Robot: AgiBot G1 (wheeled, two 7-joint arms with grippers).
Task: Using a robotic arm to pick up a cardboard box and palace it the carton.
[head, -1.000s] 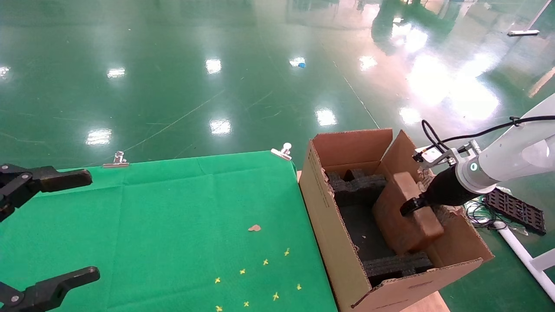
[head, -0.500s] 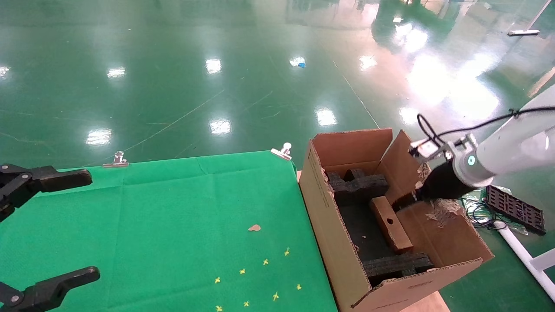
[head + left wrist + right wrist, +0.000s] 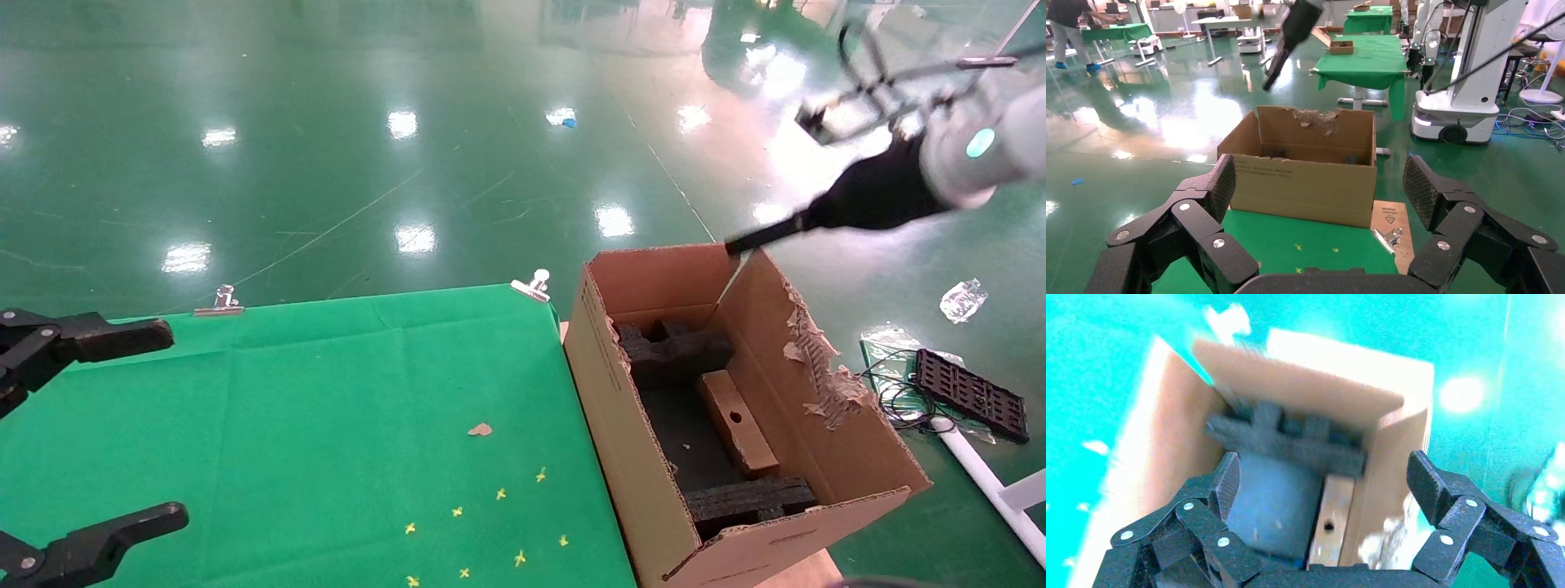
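Note:
The large brown carton [image 3: 621,425] stands at the right end of the table, its right flap torn. Inside, the flat cardboard box [image 3: 735,420] stands on a narrow edge between black foam blocks [image 3: 674,347], its holed edge up and close to the right wall. My right gripper [image 3: 735,243], on the white arm with the green ring, hangs open and empty high over the carton's far right corner. The right wrist view looks down between the open gripper [image 3: 1324,471] at the cardboard box [image 3: 1330,520] in the carton [image 3: 1168,429]. My left gripper [image 3: 163,423] is parked open at the table's left.
A green cloth [image 3: 327,408] covers the table, held by metal clips [image 3: 531,286]; a cardboard scrap [image 3: 480,429] and yellow marks lie on it. On the floor to the right lie a black tray [image 3: 968,392], cables and a white pipe. The left wrist view faces the carton [image 3: 1309,184].
My right gripper let go of the cardboard box, which settled upright in the carton, then rose well above the carton's far corner. The left arm has not moved.

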